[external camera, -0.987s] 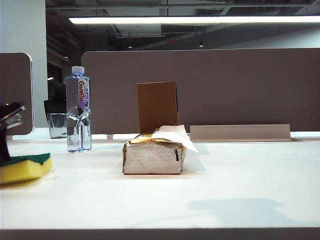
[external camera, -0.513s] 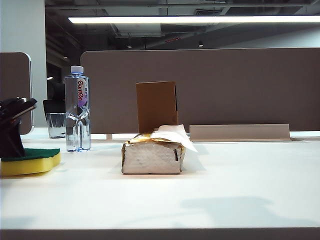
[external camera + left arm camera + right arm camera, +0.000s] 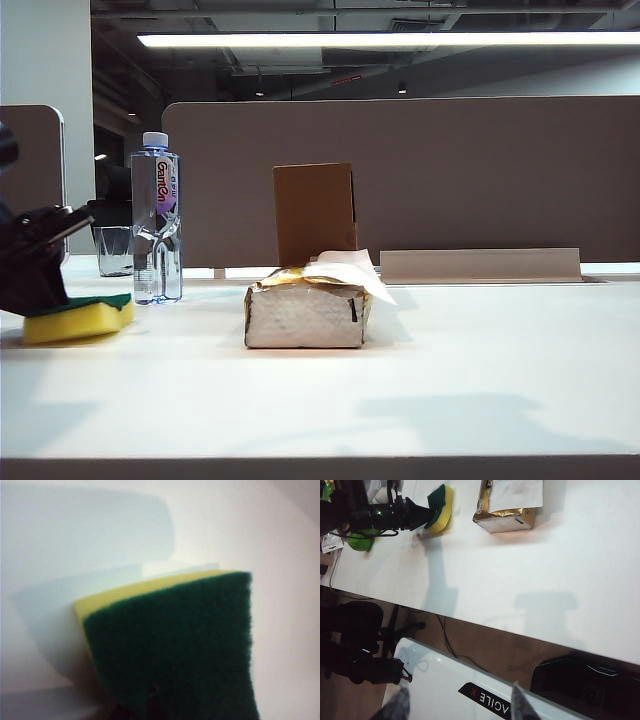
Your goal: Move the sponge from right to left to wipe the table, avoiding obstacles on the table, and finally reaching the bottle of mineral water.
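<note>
While the yellow foam sponge with its dark green scouring layer [image 3: 78,317] lies flat on the broad white surface [image 3: 420,380] at the far left of the exterior view, the left hand [image 3: 45,262] is clamped on its green upper face, pressing it down. The sponge's long axis runs roughly across that view, its free end pointing toward the tall clear plastic bottle with white cap and red lettering [image 3: 156,218], which stands just beyond and slightly further back. The crumpled whitish-and-gold tissue pack [image 3: 308,310] and the upright brown cardboard box [image 3: 315,212] now lie well to the sponge's right (judged: obstacles cleared, only the short approach to the bottle remains). The right hand [image 3: 455,706] hangs off the surface's near edge, fingers apart, holding nothing.
</note>
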Robot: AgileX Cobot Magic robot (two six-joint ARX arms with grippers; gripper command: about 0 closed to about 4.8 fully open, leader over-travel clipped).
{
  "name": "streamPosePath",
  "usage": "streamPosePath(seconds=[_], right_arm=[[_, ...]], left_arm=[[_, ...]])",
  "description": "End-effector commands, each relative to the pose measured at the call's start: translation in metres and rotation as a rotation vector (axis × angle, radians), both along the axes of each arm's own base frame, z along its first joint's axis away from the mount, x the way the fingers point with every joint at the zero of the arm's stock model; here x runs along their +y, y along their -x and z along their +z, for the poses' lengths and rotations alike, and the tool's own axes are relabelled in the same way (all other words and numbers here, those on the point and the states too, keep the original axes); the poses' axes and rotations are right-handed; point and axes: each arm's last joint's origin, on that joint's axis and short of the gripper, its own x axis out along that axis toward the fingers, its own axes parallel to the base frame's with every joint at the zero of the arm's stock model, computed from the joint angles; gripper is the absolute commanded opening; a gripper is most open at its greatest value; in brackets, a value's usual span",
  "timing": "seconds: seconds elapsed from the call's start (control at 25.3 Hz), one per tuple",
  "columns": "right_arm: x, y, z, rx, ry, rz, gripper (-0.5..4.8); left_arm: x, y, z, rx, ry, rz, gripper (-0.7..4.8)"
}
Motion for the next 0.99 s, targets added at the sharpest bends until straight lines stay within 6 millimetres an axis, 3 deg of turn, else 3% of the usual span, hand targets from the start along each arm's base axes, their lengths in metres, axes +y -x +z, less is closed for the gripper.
streamPosePath(seconds=[0.04,0.32,0.55,0.99], right_arm=[[0.000,0.000,0.002,-0.017,-0.012,0.002,2.60],[0.000,0.000,0.002,-0.016,-0.015,0.003,2.60],[0.001,0.000,0.003,-0.015,-0.030,0.016,2.60],[0.001,0.000,0.003,-0.011,-0.034,0.016,2.60]], left_arm=[[0.001,-0.013,-0.005,-0.016,-0.021,0.004,-0.06],[0.003,-0.033,-0.010,-0.016,-0.020,0.006,-0.06],[0.005,-0.056,-0.001,-0.058,-0.017,0.025,-0.06],[0.005,-0.064,-0.004,-0.052,-0.008,0.039,-0.06]])
